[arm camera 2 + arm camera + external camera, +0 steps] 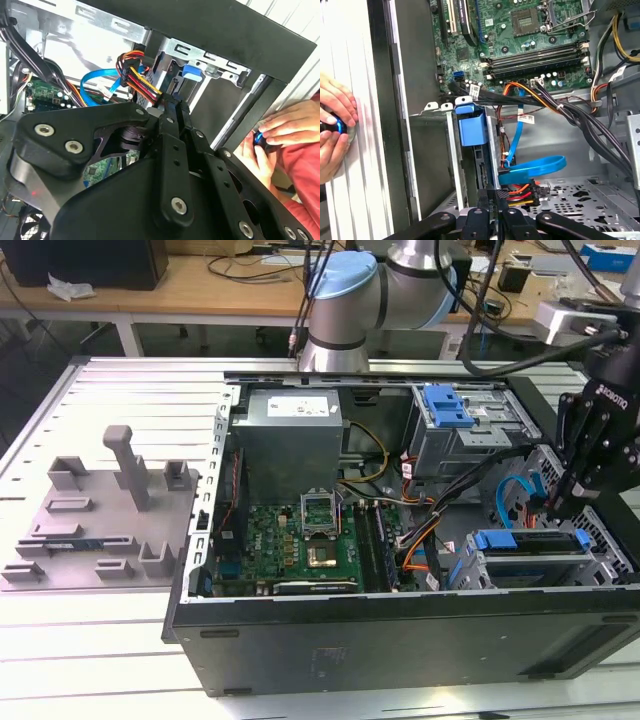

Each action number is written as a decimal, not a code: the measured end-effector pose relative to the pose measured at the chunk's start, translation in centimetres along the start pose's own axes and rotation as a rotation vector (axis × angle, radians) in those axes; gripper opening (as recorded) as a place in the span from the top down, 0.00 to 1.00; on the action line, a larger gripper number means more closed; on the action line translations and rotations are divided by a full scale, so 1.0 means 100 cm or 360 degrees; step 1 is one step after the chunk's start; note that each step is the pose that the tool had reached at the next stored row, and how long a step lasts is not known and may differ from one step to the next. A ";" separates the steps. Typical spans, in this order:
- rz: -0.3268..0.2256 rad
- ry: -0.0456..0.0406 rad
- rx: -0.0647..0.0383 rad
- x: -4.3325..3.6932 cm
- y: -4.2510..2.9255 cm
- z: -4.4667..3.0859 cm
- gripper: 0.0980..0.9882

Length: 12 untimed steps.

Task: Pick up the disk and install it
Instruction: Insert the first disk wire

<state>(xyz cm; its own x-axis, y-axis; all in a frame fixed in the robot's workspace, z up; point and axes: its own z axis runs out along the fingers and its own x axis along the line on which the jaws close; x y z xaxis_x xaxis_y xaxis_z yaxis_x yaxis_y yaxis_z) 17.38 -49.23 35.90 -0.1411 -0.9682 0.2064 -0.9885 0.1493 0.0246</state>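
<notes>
The disk sits on edge inside the grey drive bay (pixel 590 550) at the exterior view's right, and its blue rail (pixel 520 538) lies along the bay's top. In the first wrist view the disk's narrow end (pixel 481 172) shows in the slot beneath a blue tab (pixel 471 127). My gripper (pixel 560 505) hangs just above that bay's back end. In both wrist views its fingers (pixel 172 105) are closed on a connector with red, yellow and black wires (pixel 520 192).
A blue flat cable (pixel 535 167) loops beside the bay. A second bay with a blue latch (pixel 447 405) stands farther back. The motherboard (pixel 300 540) fills the case's middle. A person's hands (pixel 335 125) rest outside the case wall. A grey fixture (pixel 100 510) lies at the exterior view's left.
</notes>
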 end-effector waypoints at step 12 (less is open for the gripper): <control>-0.0058 -0.0150 -0.0012 0.0168 -0.0010 0.0048 0.93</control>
<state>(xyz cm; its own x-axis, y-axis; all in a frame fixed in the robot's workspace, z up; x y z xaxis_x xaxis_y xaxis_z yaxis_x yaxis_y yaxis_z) 17.22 -50.96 35.77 -0.1096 -0.9876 0.1126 -0.9927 0.1144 0.0376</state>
